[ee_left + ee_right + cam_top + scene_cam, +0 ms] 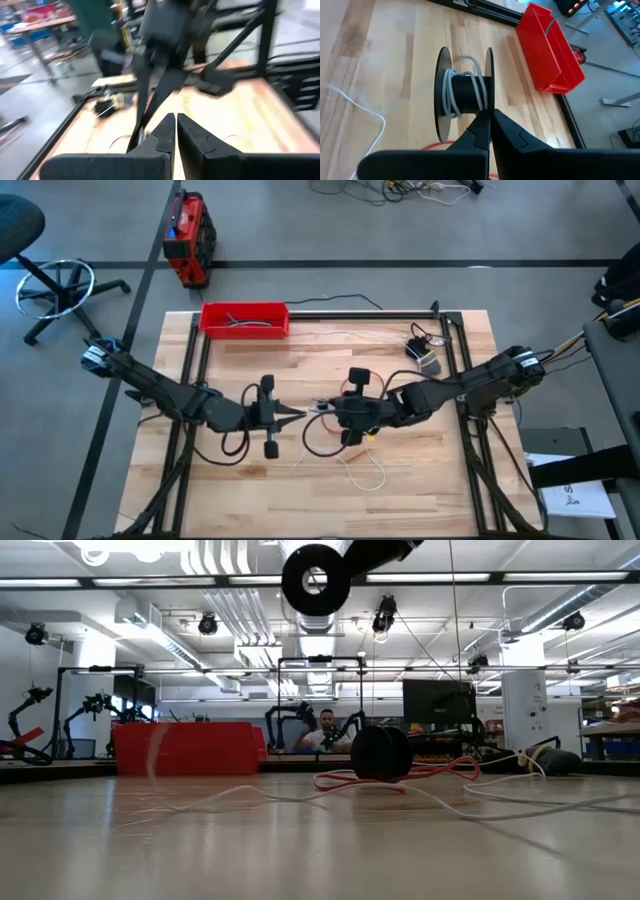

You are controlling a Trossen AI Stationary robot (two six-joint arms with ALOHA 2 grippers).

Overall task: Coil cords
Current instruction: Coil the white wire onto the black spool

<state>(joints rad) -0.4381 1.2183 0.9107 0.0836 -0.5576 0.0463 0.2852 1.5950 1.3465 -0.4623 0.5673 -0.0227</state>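
Both arms are reaching inward over the table's middle, wrists raised. Left gripper point(297, 417) is pointing toward the right arm, its fingers point(162, 131) pressed almost together. Right gripper point(322, 409) is facing it, tips nearly meeting, fingers point(481, 126) closed.

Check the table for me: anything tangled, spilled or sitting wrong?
Mostly loose cord. The white cord sprawls in open loops across the table, with only a few turns on the black spool in front of the right gripper. The red cord lies uncoiled beside a black disc.
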